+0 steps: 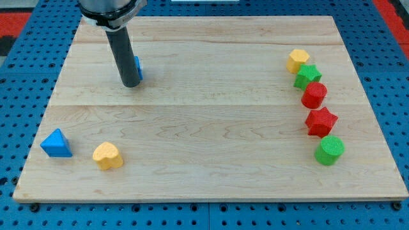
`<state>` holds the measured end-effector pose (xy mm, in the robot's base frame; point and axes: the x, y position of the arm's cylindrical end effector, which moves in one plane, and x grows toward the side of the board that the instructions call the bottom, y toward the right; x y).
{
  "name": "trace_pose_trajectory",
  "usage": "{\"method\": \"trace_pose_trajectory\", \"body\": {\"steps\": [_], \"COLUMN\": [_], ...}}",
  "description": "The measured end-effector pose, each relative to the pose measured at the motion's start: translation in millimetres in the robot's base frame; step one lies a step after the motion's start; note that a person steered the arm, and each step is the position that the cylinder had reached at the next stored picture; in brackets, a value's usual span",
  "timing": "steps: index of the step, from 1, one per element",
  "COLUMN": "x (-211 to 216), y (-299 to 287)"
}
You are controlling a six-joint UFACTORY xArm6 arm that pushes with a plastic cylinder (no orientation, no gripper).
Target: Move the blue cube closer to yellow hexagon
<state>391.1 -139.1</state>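
Observation:
The blue cube [137,67] sits near the board's upper left, mostly hidden behind my rod. My tip [131,84] rests on the board just in front of and to the left of the cube, touching or nearly touching it. The yellow hexagon [297,61] lies far off at the view's upper right, at the top of a column of blocks.
Below the yellow hexagon run a green star [308,76], a red cylinder [314,95], a red star [321,121] and a green cylinder [330,150]. A blue triangle [57,144] and a yellow heart [107,155] lie at the lower left. The wooden board [204,121] sits on a blue pegboard.

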Motion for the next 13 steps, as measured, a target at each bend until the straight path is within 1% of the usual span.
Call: {"method": "trace_pose_trajectory", "body": {"steps": [1, 2, 3, 4, 5, 6, 7, 8, 9, 10, 11, 12, 13], "x": [0, 2, 16, 28, -9, -36, -34, -33, -66, -93, -103, -116, -131], "y": [0, 14, 18, -29, -43, -22, 96, 148, 194, 217, 171, 204, 222]}}
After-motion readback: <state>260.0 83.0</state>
